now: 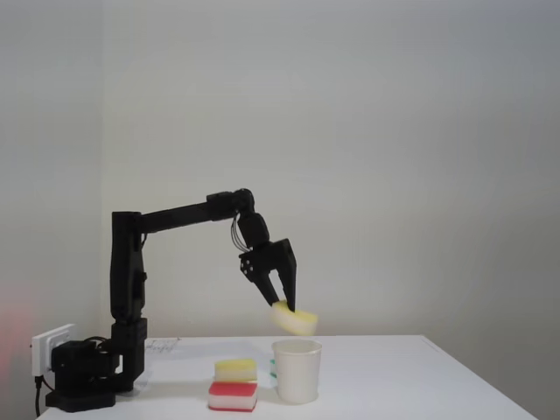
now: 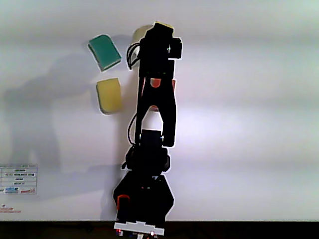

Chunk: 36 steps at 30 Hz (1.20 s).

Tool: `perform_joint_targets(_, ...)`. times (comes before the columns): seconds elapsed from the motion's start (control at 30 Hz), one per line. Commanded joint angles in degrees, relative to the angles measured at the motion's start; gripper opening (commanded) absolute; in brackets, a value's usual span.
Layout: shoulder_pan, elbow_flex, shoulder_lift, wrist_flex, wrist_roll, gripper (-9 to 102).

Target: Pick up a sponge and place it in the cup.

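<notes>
Fixed view shows my end effector (image 1: 289,306) closed on the sponge (image 1: 296,320) above the cup (image 1: 297,372); I should centre it before release.

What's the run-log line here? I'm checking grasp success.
phase: carry | fingers: shut on sponge | sponge: held in air above cup | placed: not yet

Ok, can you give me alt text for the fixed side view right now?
A black arm's gripper holds the yellow sponge in the air just above the rim of the white cup on a white table. Left of the cup lie a yellow sponge with a white base and a red-and-white sponge.
</notes>
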Motion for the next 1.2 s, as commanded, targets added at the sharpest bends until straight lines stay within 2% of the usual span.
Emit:
perform_joint_targets(0.0,0.35,1.32,2.81,-0.44,1.05,0)
perform_joint_targets(0.1,0.26,2.29,2.64,-1.14,1.41,8)
perform_joint_targets(0.37,-0.18,1.49,1.23,-1.49,2.9,19)
perform_joint_targets(0.63,0.0,-1.67,-1.76,-1.67,2.99,22)
perform_joint_targets(0.8,0.0,-3.78,-2.02,0.62,3.25,16)
perform_joint_targets(0.97,-0.18,-2.37,1.14,1.49,4.39,0)
perform_joint_targets(1.17,-0.62,7.82,11.43,-1.67,4.22,0)
